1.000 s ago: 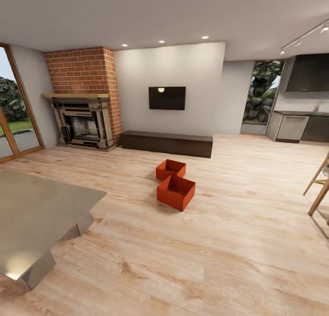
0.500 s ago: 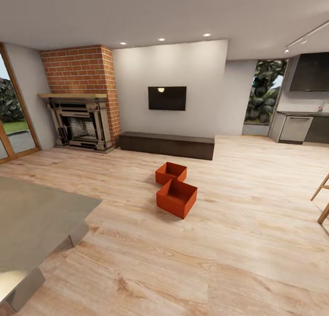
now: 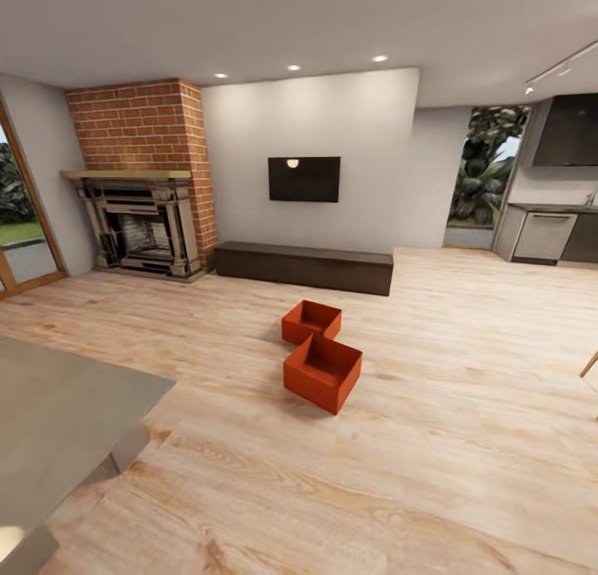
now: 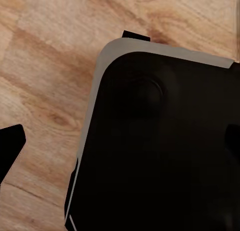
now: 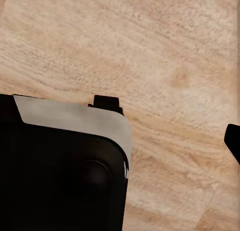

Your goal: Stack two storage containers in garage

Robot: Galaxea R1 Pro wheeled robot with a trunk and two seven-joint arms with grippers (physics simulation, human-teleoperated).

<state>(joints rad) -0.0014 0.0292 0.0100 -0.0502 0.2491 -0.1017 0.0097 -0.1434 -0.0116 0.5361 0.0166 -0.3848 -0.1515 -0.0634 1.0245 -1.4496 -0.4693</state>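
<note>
We are rolling through the living room toward the two bins, and over the last second the whole scene has slid: the grey table (image 3: 58,425) at our 8 o'clock has dropped lower and further out of frame, the wooden chair legs at 3 o'clock have nearly left the picture, and the bins sit a little lower and larger. We read that as our own base and head moving, not the things.

The near bin (image 3: 322,373) rests on the wood-plank floor (image 3: 465,442) just ahead at 12 o'clock, turned corner-on to us. The far bin (image 3: 311,321) stands right behind it, the two touching or almost touching at a corner. Beyond them run the long dark cabinet (image 3: 303,267) and the TV (image 3: 304,179) on the white wall, with the brick fireplace (image 3: 137,176) at 10 o'clock.

The wrist views look down on planks and a dark body with a pale edge, probably our own base; we cannot tell whether either claw is spread or pressed together.

Neither bin has been lifted, so the task has hardly begun; we judge that more approach is needed before any reach.
</note>
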